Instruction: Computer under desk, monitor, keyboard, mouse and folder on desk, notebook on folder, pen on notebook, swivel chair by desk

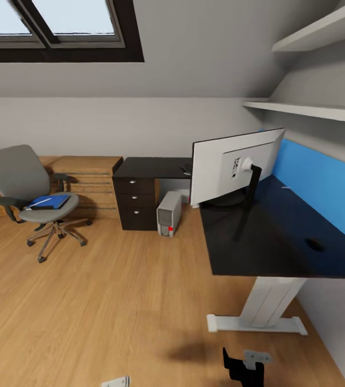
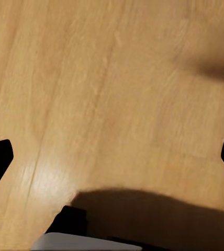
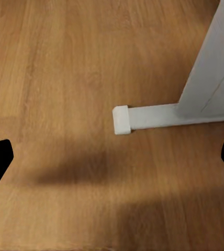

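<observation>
Item: bright blue flat folder (image 1: pixel 53 202), on grey swivel chair (image 1: pixel 30 185), left of frame. Both grippers' fingers spread wide, empty. Risk: your reach nudges the castered chair, rolling the folder away.

Head view overlooks desk (image 1: pixel 269 236); both wrist views face floor (image 3: pixel 65 78) closely.

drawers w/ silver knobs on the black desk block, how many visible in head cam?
3, stacked vertically on the drawer block of the desk: top, middle, bottom. The block stands just left of the computer.
</observation>
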